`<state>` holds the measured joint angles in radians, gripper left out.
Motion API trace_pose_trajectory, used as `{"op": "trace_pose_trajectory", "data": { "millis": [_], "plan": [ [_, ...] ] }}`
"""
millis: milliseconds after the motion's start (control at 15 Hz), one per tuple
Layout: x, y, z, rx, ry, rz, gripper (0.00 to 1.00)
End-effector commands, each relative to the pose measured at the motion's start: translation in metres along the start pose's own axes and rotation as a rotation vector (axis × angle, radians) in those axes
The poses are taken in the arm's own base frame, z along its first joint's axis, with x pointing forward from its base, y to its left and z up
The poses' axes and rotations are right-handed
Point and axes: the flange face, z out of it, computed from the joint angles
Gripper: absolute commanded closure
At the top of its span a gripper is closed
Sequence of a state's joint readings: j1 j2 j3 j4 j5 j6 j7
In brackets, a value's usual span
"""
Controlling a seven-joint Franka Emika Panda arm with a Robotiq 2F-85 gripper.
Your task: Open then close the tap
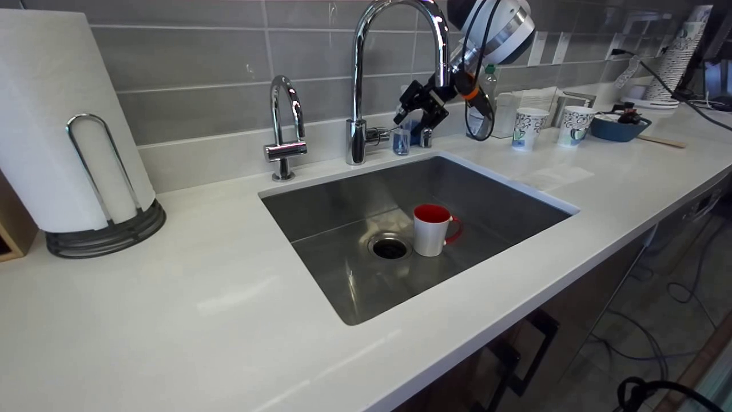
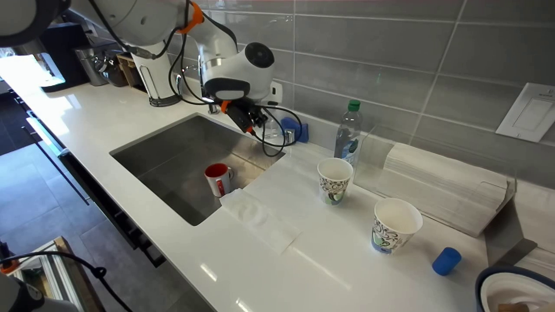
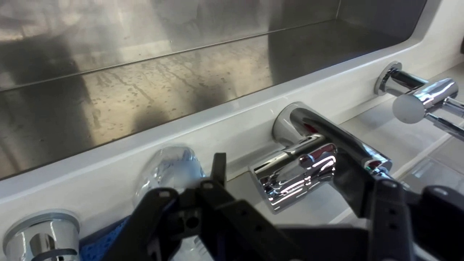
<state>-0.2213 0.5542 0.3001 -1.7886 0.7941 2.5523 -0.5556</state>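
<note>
Nearest in the wrist view sat the gripper (image 3: 284, 168), fingers (image 3: 219, 168) spread, nothing clamped. Judged risks: swinging could topple the transparent container (image 3: 168, 163) beside one finger; polished chrome could slip. The tap (image 3: 333, 136) stood behind the sink (image 1: 337, 257), its side handle (image 3: 299, 172) appearing between the fingers; contact unclear.

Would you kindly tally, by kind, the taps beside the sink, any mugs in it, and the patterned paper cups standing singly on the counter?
Taps: 2 (tall tap, short tap)
Mugs: 1 (red-and-white mug)
Paper cups: 2
Total: 5
</note>
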Motion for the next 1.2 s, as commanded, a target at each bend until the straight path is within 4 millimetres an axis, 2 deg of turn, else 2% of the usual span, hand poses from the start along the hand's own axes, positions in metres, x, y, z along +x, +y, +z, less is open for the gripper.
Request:
{"op": "trace_pose_trajectory", "data": {
  "millis": [0, 333, 400, 467, 533, 800, 867, 933, 1000, 1133],
  "plan": [
    [0.008, 0.007, 0.005, 0.059, 0.003, 0.011, 0.30],
    [0.007, 0.014, 0.014, 0.065, -0.021, 0.017, 0.48],
    [0.006, 0.016, 0.015, 0.062, -0.025, 0.016, 0.56],
    [0.007, 0.016, 0.016, 0.062, -0.027, 0.013, 0.61],
    [0.008, 0.015, 0.016, 0.059, -0.024, 0.010, 0.63],
    [0.011, 0.016, 0.011, 0.056, -0.011, 0.003, 0.59],
    [0.012, 0.016, 0.010, 0.055, -0.007, 0.001, 0.68],
    [0.013, 0.016, 0.009, 0.054, -0.005, -0.003, 0.49],
    [0.014, 0.015, 0.007, 0.059, 0.000, -0.006, 0.45],
    [0.016, 0.011, 0.005, 0.083, 0.007, -0.014, 0.30]
  ]
}}
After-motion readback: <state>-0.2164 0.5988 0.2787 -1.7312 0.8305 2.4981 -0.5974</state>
